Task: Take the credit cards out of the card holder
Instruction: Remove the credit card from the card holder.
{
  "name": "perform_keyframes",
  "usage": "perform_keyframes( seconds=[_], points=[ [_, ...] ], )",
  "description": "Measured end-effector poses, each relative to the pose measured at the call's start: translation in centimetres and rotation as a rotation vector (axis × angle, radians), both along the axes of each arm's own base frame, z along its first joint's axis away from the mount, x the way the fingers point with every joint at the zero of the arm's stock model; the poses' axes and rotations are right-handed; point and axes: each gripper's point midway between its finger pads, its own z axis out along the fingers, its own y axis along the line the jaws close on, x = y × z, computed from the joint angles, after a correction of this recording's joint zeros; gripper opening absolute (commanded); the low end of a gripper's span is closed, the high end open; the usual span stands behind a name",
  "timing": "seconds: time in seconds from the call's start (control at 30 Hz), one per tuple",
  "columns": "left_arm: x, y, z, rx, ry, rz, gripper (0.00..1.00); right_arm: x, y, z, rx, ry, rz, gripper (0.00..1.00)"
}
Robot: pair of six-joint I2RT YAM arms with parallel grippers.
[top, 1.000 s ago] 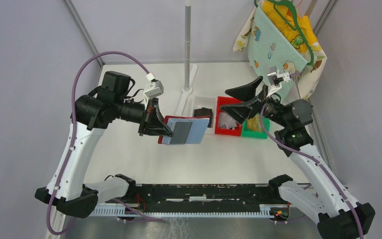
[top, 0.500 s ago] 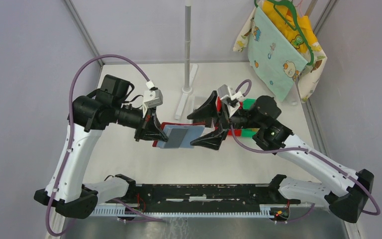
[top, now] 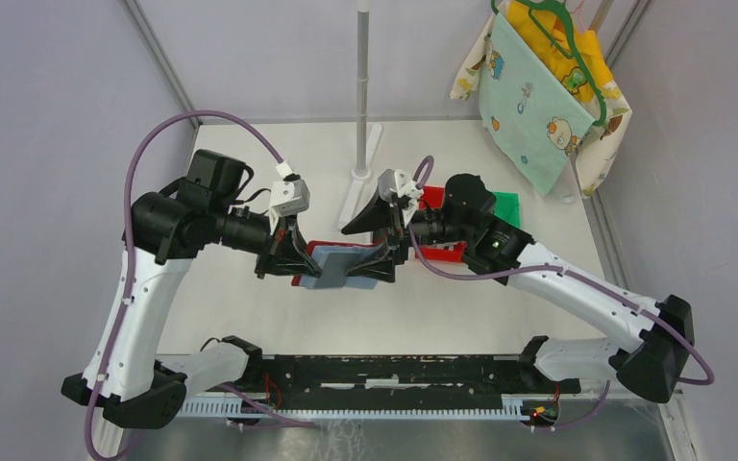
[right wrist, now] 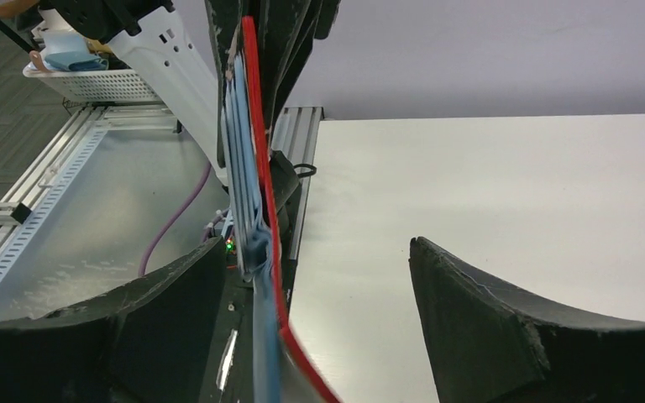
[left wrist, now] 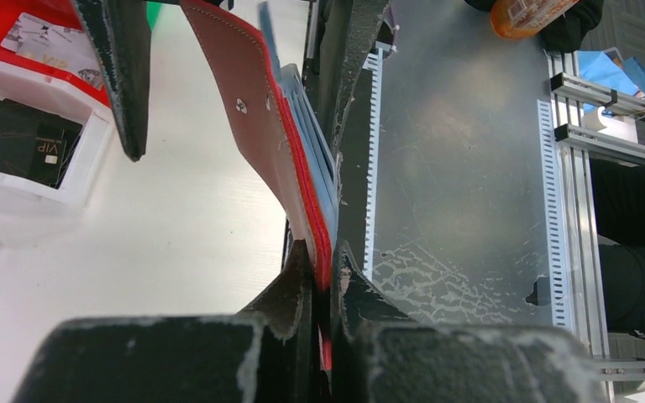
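Left end effector (left wrist: 323, 260) is clenched on one edge of the red card holder (left wrist: 252, 109) and holds it in the air over the middle of the desk (top: 250, 317), with the open side turned upward. The credit cards (top: 344, 264) are not yet out. They sit in the blue pocket pages, which cover most of the red in the top view (how many there are, I cannot count).

The right end effector (right wrist: 311, 277) is released, with its jaws standing apart on both sides of the free end of the holder. In the right wrist view one finger is just beside the blue edges of the pocket pages, and the other is well apart from the red cover.

I judge that the step in hand is to pinch the cards, and here is the risk. The jaws now enclose both the cards and the cover. If they close like this, a pull would drag the whole holder against the left grip, which has only a narrow margin of the edge, so the holder could slip out or twist. The cards are also thin and smooth. A light pinch may slide off them, or several may come out together, fan apart and drop on the desk.
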Motion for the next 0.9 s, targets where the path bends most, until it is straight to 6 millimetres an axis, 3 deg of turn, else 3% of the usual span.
perform_keyframes(
  seconds=[0.13, 0.27, 0.43, 0.5, 0.67, 0.9],
  points=[
    [-0.2, 0.1, -0.3, 0.01, 0.006, -0.002, 0.02, -0.2, 1.1, 0.3, 0.001, 0.011, 0.027, 0.82],
    [-0.1, 0.4, -0.7, 0.033, 0.007, 0.01, 0.02, -0.9, 1.7, -0.1, -0.007, 0.031, 0.057, 0.48],
    [0.0, 0.8, -0.9, 0.055, -0.012, 0.026, 0.02, -1.6, 1.7, -0.4, -0.024, 0.064, 0.077, 0.16],
    [0.0, 0.9, -1.0, 0.061, -0.016, 0.031, 0.1, -1.9, 1.6, -0.5, -0.021, 0.075, 0.086, 0.06],
    [-0.1, 0.8, -0.7, 0.046, -0.019, 0.023, 0.28, -2.5, 1.1, -0.3, 0.033, 0.088, 0.094, 0.0],
    [-0.5, 0.0, 0.0, -0.012, 0.007, -0.02, 0.35, -3.1, 0.8, 0.7, 0.091, 0.083, 0.109, 0.0]
  ],
)
